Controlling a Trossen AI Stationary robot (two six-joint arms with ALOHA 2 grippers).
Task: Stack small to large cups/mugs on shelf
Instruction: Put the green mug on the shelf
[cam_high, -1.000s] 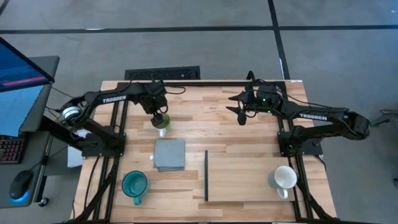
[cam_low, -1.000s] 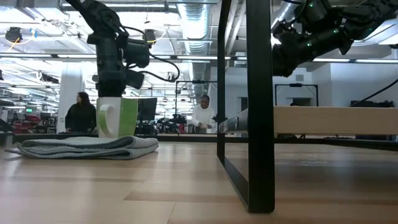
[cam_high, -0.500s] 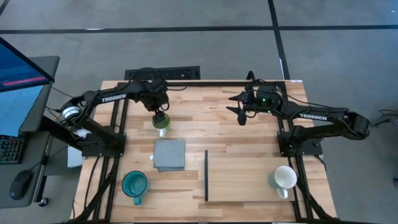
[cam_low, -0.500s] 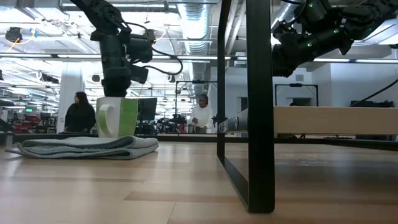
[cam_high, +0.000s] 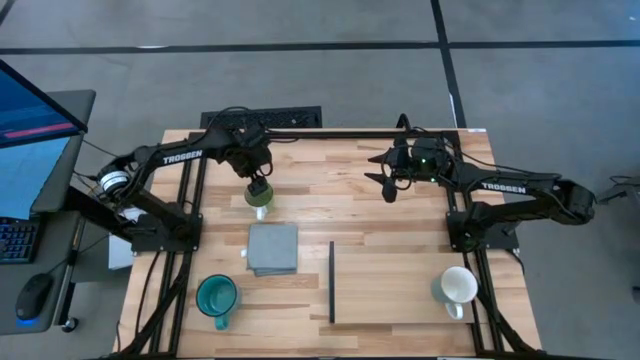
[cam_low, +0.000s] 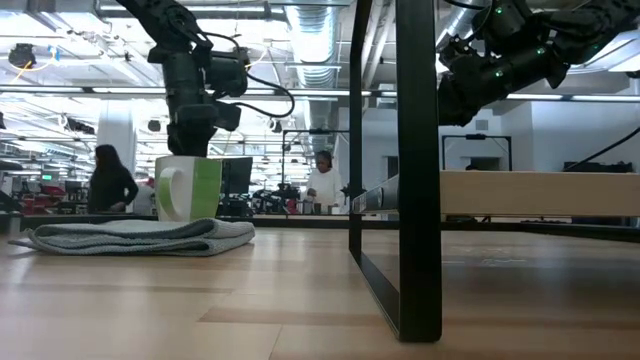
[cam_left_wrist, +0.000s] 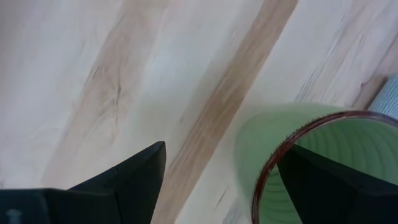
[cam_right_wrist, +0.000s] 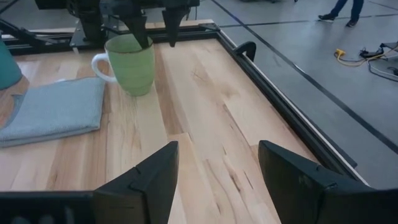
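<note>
the grey cloth (cam_high: 273, 248) lies near the middle of the desk (cam_high: 360, 190), and everything else is placed from it. the light green mug (cam_high: 258, 195) stands upright just beyond the cloth's far edge, its white handle turned toward the cloth in the high view. the left gripper (cam_high: 258, 186) hangs right over that mug with its jaws spread wide, one finger (cam_right_wrist: 138, 32) dipping just inside the rim and the other finger (cam_right_wrist: 172, 30) outside the wall (the right wrist view shows this best); the mug is not clasped. the teal mug (cam_high: 216, 295) sits on the desk near the cloth's near-left corner, handle toward the desk's front edge. the shelf (cam_high: 332, 281), seen from above as a wide wooden board, stands just to the right of the cloth. the white mug (cam_high: 458, 288) rests well to the right of the cloth, on the shelf. the right gripper (cam_high: 389, 186) waits in the air far to the right of the cloth and beyond it, jaws open and holding nothing.
</note>
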